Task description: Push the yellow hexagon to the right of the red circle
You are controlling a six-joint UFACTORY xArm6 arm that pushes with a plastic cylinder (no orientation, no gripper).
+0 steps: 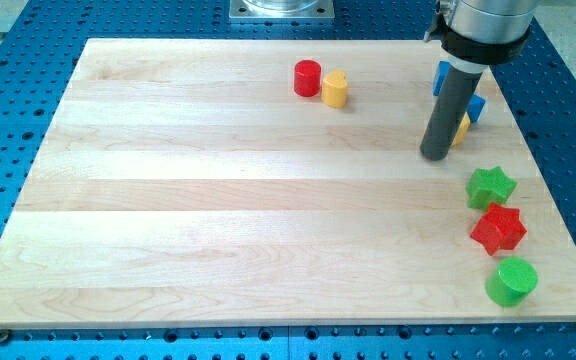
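Nearest the view's bottom right: green cylinder (pixel 512 281), then red star (pixel 498 229), then green star (pixel 491 186), stacked close along the table's (pixel 218 220) right edge. None are in my way yet.

My tip (pixel 434 155) sits on the wood just up and left of the green star. No jaws on this end effector, only a plain rod, so nothing to spread or pinch. Behind the rod: a blue block (pixel 476 107), shape hard to tell, and a sliver of the yellow hexagon (pixel 461 127), both partly hidden.

Farthest, near the view's top: yellow heart (pixel 335 89) touching or almost touching the red circle (pixel 308 78), on its right, slightly lower. Task doesn't look close to met.

Risks, as I judge them:
- Any push from the right drives the heart into the circle and shifts both.
- An off-centre contact spins the hexagon.
- Backing out carelessly could drag the hidden blocks.
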